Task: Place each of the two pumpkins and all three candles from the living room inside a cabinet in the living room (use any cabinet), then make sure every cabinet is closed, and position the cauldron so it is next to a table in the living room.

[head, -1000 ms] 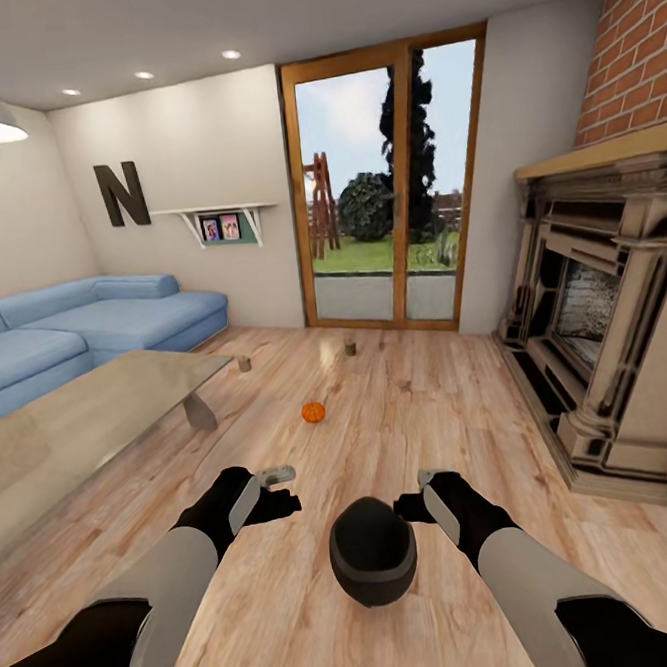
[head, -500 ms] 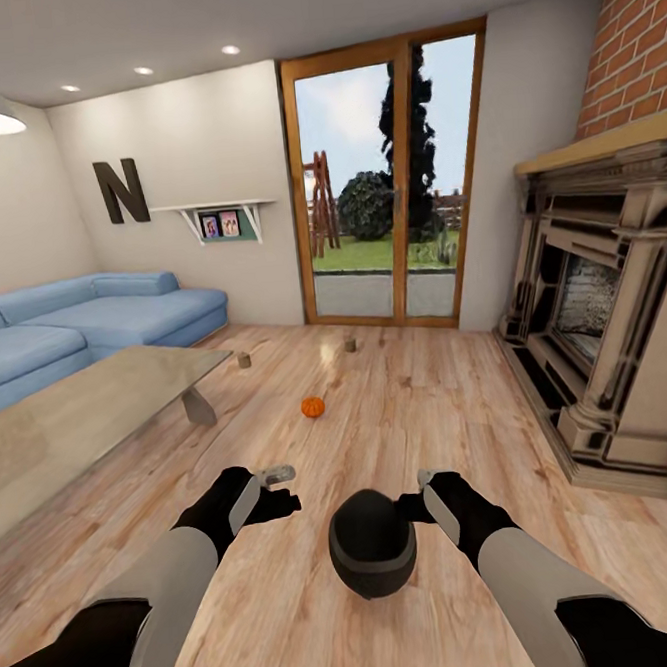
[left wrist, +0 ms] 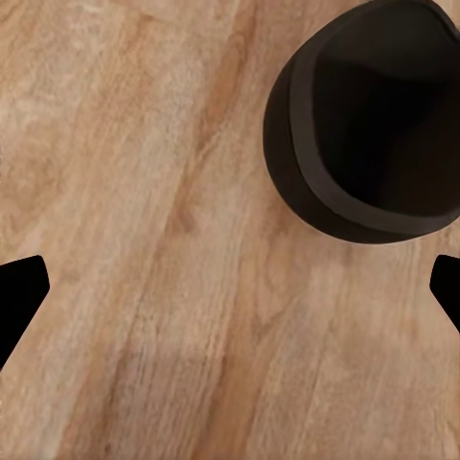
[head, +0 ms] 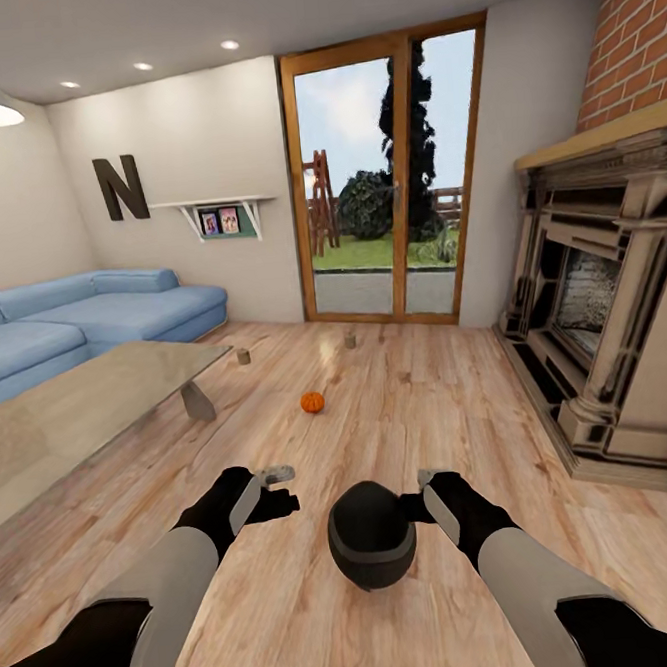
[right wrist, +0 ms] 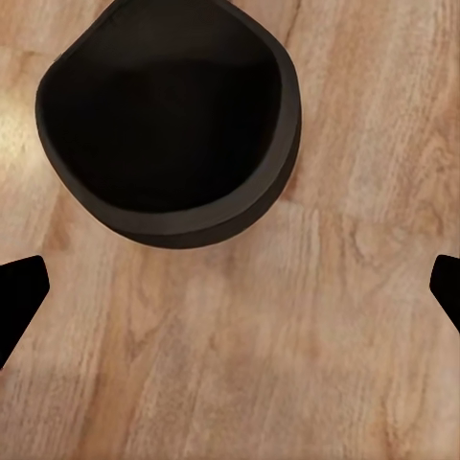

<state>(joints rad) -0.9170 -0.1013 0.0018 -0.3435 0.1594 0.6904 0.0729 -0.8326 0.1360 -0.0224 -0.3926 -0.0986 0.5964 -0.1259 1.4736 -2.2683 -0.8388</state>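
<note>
1. Head view: the cauldron (head: 371,534), a matt black, round-bellied pot with a thick rim, sits on the glossy plank floor (head: 400,409) between the left gripper (head: 273,487) and the right gripper (head: 422,493), close to both. Whether either touches it I cannot tell. One ribbed orange pumpkin (head: 312,402) lies on the floor farther ahead. Two stubby grey-beige candles (head: 243,358) and (head: 350,341) stand beyond it. The glass-topped table (head: 79,414) is to the left.

2. Left wrist view: the fingertips (left wrist: 19,302) sit spread wide with only bare wood between them, holding nothing. The cauldron (left wrist: 369,125) lies off to one side.

3. Right wrist view: the fingertips (right wrist: 19,302) are likewise far apart and empty, with the cauldron (right wrist: 168,120) ahead. Risk, as I judge it: a one-sided push on the smooth, rounded wall could tip or spin the pot instead of sliding it.
</note>
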